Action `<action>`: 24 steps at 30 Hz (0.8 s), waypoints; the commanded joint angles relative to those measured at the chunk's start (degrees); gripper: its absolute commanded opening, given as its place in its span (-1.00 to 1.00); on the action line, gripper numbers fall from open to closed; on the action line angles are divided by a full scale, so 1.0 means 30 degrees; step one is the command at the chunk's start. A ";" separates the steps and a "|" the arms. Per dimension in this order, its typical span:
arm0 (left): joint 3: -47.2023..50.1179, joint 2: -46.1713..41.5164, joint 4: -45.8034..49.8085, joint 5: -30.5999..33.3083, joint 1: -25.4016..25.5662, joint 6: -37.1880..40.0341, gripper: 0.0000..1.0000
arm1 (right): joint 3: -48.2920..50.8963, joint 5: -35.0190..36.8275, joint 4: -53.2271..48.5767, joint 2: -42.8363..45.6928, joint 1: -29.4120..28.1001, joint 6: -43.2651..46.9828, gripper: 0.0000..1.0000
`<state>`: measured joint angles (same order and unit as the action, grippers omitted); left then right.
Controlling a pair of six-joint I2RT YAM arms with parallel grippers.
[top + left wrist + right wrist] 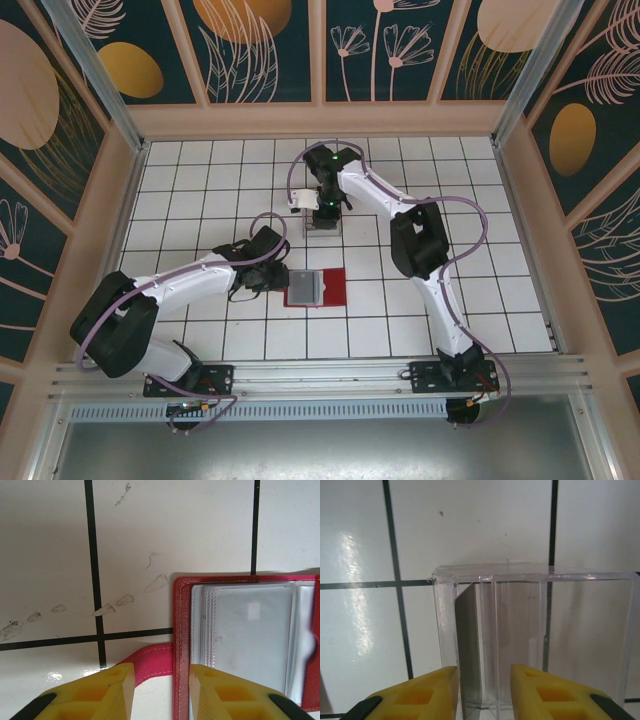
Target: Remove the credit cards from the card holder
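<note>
**1. Card holder (181,630).** A red folding wallet with a grained, leather-like skin, a stitched border and a rounded corner. It lies open and flat on the tiled table (50,555), near the table's middle, under the left arm's wrist.
- Inside are stacked sleeve pockets (250,630) of frosted clear plastic over pale grey. What they hold cannot be made out.
- A small white patch (254,611) shows through the top sleeve, too blurred to read.
- The left wrist view cuts off the holder's right and lower parts.
- A thin red tab (155,660), stitched in white, runs out from its left edge.

**2. Left gripper (162,680).** Its fingers (100,695) are yellow moulded pieces with hollow recesses and black bases. The jaws stand apart, with the tab and the holder's red border in the gap. One finger lies over the sleeves; whether it touches them cannot be judged.

**3. Clear plastic box (535,575).** Rigid, transparent and square-cornered, with an inner partition. It stands on the table just beyond the holder. The fingers hide its near part.

**4. Credit card (467,645).** Thin, flat and grey, standing on edge inside the box beside the partition. Its face is in shadow and unreadable.

**5. Right gripper (484,680).** The jaws are apart over the box. The card sits in the gap close to one finger and is not clamped.

**6. Table.** Glossy white tiles with black grout lines and pale smudges (115,602).
</note>
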<state>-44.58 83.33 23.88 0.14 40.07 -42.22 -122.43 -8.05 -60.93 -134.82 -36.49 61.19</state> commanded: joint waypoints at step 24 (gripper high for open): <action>-0.0038 -0.0682 0.0079 0.0657 -0.0005 0.0200 -0.32 | 0.4447 0.4743 0.6828 0.4816 -0.0537 -0.2669 -0.32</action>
<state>-44.58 82.61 23.83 0.58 40.07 -42.19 -110.78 4.56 -44.84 -124.51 -37.89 58.22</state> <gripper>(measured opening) 0.341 0.340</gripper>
